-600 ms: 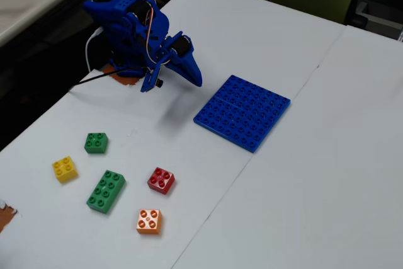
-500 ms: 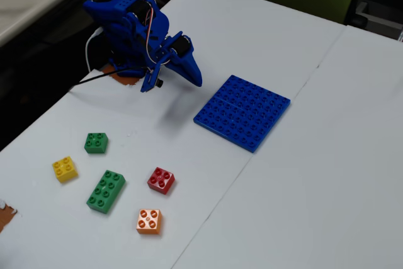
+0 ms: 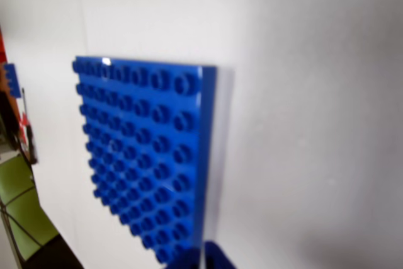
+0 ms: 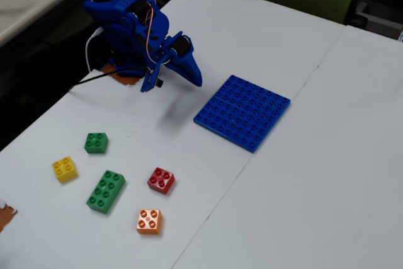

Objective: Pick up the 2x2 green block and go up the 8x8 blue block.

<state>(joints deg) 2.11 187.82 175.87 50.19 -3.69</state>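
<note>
Hanging folded near the arm's base, gripper (image 4: 192, 77) empty, opening impossible to tell; 2x2 green block (image 4: 96, 143) on table (image 4: 327, 174), well apart from 8x8 blue block (image 4: 242, 111).

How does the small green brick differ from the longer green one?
The 2x2 green block is square with four studs; the longer green brick is oblong with eight. In the fixed view the small one lies nearer the arm, the long one nearer the orange brick. Both are green, studs up, untouched.
</note>
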